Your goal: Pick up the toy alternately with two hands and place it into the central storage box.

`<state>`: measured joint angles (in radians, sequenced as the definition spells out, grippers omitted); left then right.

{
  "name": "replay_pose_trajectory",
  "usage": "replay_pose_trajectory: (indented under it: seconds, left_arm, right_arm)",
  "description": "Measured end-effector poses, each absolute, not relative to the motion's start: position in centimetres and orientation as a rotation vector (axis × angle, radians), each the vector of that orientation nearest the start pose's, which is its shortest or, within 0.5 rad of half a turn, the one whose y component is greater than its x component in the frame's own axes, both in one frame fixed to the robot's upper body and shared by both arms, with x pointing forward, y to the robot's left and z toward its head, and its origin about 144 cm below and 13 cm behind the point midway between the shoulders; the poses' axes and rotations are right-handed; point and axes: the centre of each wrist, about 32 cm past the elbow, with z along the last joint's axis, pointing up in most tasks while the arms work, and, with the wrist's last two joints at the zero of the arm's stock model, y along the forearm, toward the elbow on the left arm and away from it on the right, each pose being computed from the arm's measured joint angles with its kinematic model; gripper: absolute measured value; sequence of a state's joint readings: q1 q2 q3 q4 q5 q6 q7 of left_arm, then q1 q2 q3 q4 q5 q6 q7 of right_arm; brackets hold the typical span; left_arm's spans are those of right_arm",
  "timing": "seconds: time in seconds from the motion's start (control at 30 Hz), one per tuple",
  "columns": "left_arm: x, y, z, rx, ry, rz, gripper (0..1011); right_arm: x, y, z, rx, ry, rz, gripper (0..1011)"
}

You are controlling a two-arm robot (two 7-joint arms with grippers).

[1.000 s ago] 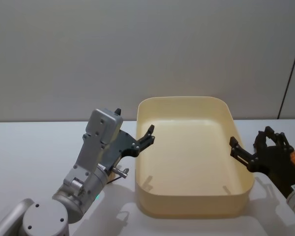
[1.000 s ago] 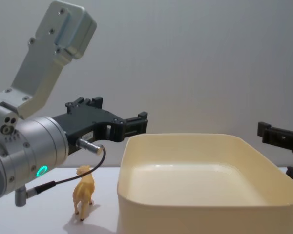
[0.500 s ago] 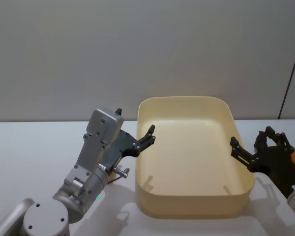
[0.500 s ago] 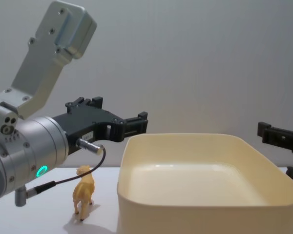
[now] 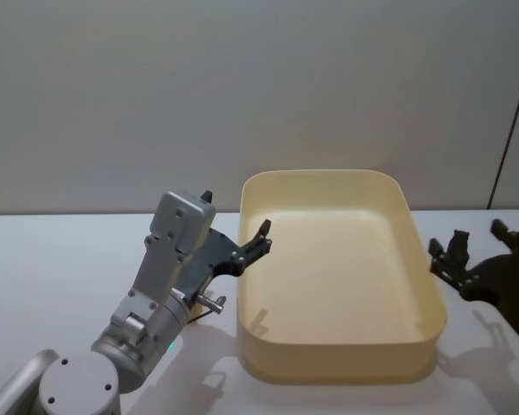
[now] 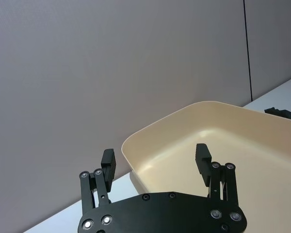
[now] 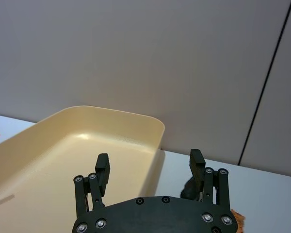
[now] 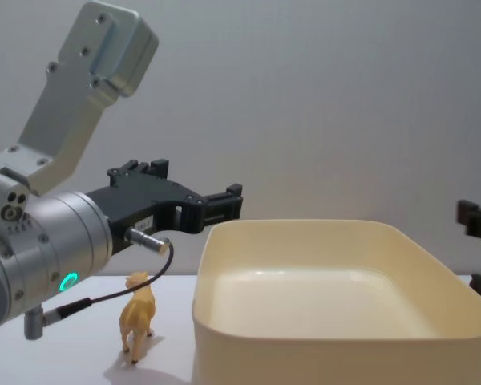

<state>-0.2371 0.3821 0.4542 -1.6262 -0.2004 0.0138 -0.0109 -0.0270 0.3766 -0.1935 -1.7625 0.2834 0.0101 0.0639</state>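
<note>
Cream-yellow plastic makes up the central storage box (image 5: 337, 363), a large rounded tub that sits on the white table (image 5: 52, 259) in the middle of the scene, with nothing lying inside it. The left gripper (image 6: 155, 161) hangs above the table at the box's left rim, carried on a thick silver arm (image 8: 40, 257) with a green ring light (image 8: 67, 281); its two black fingers are spread wide apart and hold nothing, one tip reaching over the rim and the other outside the wall. The right gripper (image 7: 149, 163) is on the right side of the box, a little apart from its right wall, pointing towards the far wall and slightly to the left; its fingers are likewise spread wide and empty. A small tan toy camel (image 8: 138, 317) stands upright on the table to the left of the box, near its near left corner but not touching it, below the left arm and its thin black cable (image 8: 120, 295). A plain grey wall (image 5: 242, 86) closes the far side.
</note>
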Motion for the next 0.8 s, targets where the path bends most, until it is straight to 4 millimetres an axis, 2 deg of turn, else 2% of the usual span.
replay_pose_trajectory:
  seconds: [0.33,0.8]
  left_arm:
    - [49.2,19.8,120.4,0.061,-0.268,1.124,1001]
    - [49.2,19.8,120.4,0.061,-0.268,1.124,1002]
  right_arm:
    - [43.4,-28.8,118.6,-0.043,-0.117,-1.324,1001]
    - [42.4,-31.3,117.2,-0.132,-0.043,-1.411,1001]
